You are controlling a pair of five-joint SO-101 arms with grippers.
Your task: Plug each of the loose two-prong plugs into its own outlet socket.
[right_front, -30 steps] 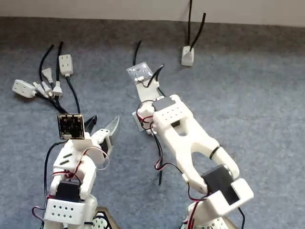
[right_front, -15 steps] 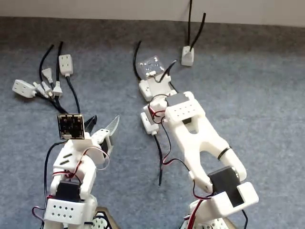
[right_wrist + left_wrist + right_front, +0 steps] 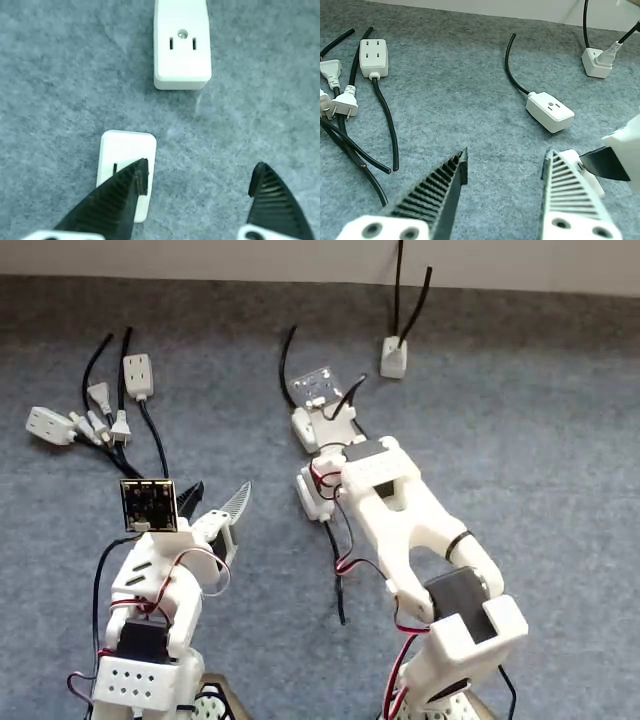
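Right gripper spread empty; face-up outlet socket ahead, long axis in line with it

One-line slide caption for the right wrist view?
Open right tool above grey carpet, one outlet socket ahead, a second white block close by.

Grey carpet underfoot, pale wall along far edge

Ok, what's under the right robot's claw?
Grey carpet lies under the open right gripper. A white outlet socket sits beneath one finger, which covers part of it, so most of its slots are hidden.
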